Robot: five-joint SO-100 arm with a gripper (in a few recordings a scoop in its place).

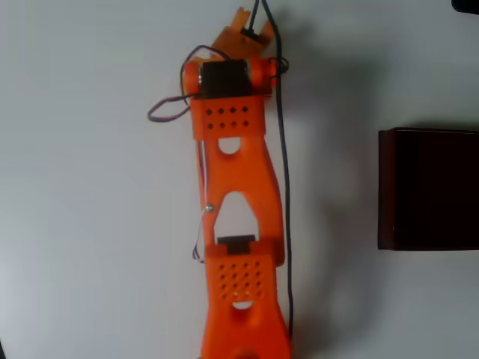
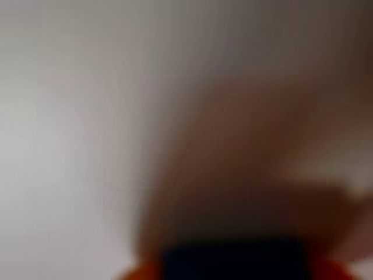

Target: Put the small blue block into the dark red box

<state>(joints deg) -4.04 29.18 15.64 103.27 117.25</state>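
Overhead view: orange arm (image 1: 238, 224) is extended toward 12 o'clock, gripper (image 1: 241, 37) folded beneath the wrist; jaw opening cannot be told. Dark red box (image 1: 428, 188) is placed at 3 o'clock, well apart. Small blue block cannot be located; wrist view blurred.

- I find no readable text, label, brand, number or sign in the overhead view: the orange arm (image 1: 238, 224), the dark red box (image 1: 428, 188) and the pale surface (image 1: 90, 224) bear no lettering that I can make out.
- In the wrist view the picture is too blurred for me to read anything.
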